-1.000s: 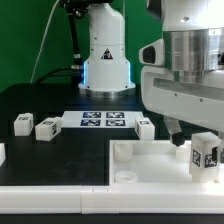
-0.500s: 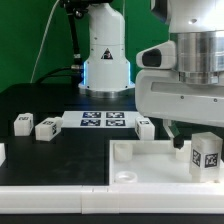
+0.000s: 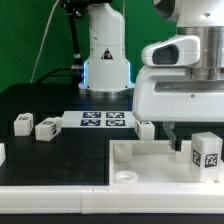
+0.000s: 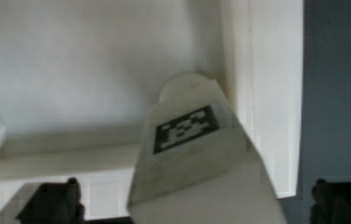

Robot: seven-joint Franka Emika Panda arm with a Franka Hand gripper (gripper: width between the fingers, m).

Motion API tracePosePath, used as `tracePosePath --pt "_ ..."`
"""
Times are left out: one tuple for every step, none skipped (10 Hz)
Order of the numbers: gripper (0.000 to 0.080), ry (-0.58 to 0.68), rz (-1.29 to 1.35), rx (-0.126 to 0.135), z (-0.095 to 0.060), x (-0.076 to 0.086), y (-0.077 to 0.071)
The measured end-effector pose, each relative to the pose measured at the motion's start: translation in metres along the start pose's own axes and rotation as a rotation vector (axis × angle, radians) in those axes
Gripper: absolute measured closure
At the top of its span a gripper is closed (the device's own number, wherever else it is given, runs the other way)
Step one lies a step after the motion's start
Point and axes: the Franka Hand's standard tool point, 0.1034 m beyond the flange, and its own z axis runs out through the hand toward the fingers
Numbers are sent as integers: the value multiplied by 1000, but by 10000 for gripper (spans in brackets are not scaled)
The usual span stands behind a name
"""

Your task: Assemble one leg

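A leg, a small white block with a black-and-white tag, stands at the large white tray-like tabletop's corner on the exterior view's right. My gripper hangs over it with one dark finger showing beside the leg. In the wrist view the leg sits between the two fingertips with a gap on each side, so the gripper is open around it. Three more legs lie on the black table: two on the exterior view's left, one by the tabletop's far edge.
The marker board lies flat behind the tabletop. The arm's white base stands at the back. A white part shows at the exterior view's left edge. The tabletop has raised corner sockets.
The gripper's body has turned above the leg and now looks larger and squarer in the exterior view. The leg has stayed in about the same place.
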Motion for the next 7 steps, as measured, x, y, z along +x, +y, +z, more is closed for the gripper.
tracePosePath --pt "150 0 -101 -4 0 1 4" --pt "150 0 -150 -5 0 2 10" --pt "150 1 -126 -4 0 2 9" --pt "194 1 -127 -5 0 2 9" --pt "330 1 -126 -5 0 2 9" --pt "330 1 -114 -4 0 2 9" --pt "512 1 -111 -4 0 2 9"
